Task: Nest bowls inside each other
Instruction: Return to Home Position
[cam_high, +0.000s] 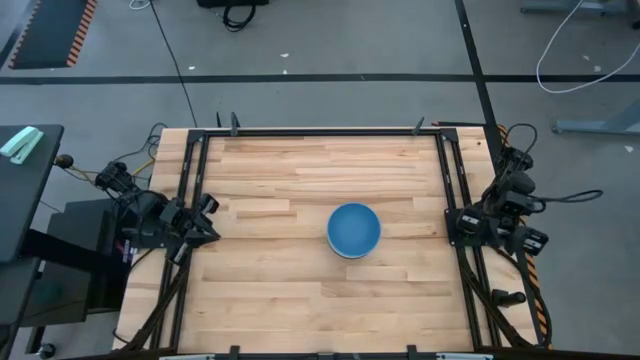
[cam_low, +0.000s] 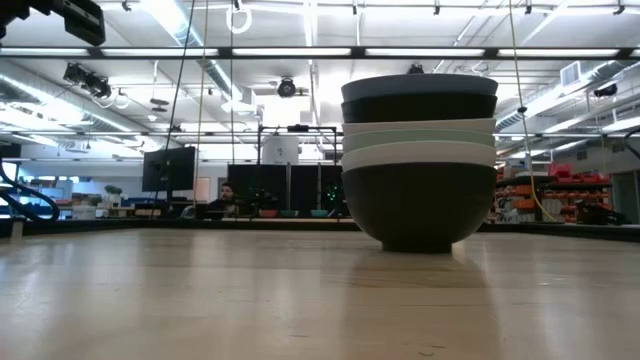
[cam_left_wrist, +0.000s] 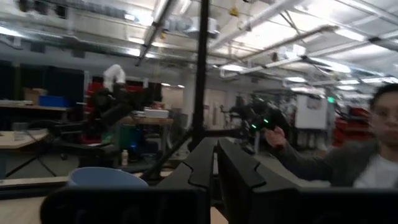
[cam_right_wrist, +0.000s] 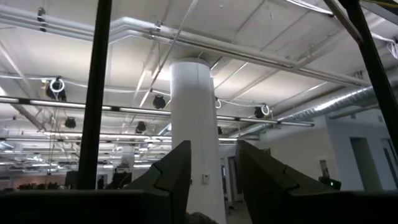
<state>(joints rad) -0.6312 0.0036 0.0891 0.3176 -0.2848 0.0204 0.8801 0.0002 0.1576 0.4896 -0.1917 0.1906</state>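
From above, the bowls (cam_high: 354, 230) sit nested in one stack just right of the table's (cam_high: 300, 300) centre, a blue one uppermost. The left gripper (cam_high: 207, 212) rests at the left edge and the right gripper (cam_high: 453, 224) at the right edge, both well apart from the stack.

At table height the stack reads, bottom to top: black, white, mint, white, black, blue.

In the left wrist view, the fingers (cam_left_wrist: 242, 177) are almost together and empty.

In the right wrist view, the fingers (cam_right_wrist: 174, 171) are apart and empty.
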